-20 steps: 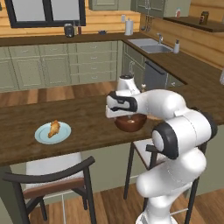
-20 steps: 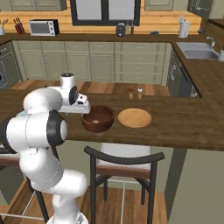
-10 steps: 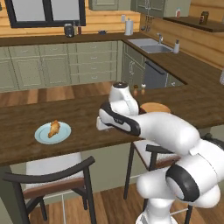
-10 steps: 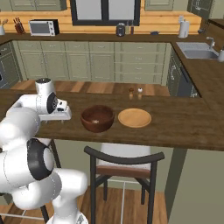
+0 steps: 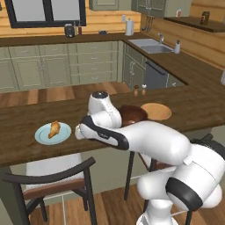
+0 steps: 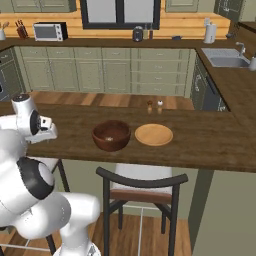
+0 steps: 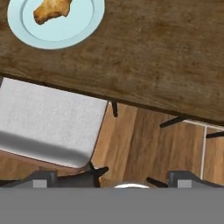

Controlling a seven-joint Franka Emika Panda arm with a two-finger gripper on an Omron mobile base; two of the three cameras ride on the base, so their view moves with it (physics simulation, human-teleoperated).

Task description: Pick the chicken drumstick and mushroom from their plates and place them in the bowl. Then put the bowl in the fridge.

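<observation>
— On the wooden counter [image 5: 26, 118], far left, what sits there?

— The pale blue plate [image 5: 52, 134], flat and round, with the chicken drumstick [image 5: 54, 128] on it — golden-brown, tapered at one end. In the hand view the plate [image 7: 56, 24] lies near the counter's front edge, the drumstick [image 7: 51, 9] toward its middle.

— And the gripper?

— The gripper [image 5: 78, 132] hangs just right of the plate, over the counter's front edge, jaws spread wide with nothing between them. Below shows a chair seat [image 7: 48, 122] and wood floor.

— Further right?

— The dark reddish-brown bowl [image 6: 111, 135], deep and round, stands close to the front edge. Just beside it lies the tan-orange plate [image 6: 154, 134]. Bare counter runs on to the right; two small shakers [image 6: 154, 105] stand behind, near the far edge.
</observation>
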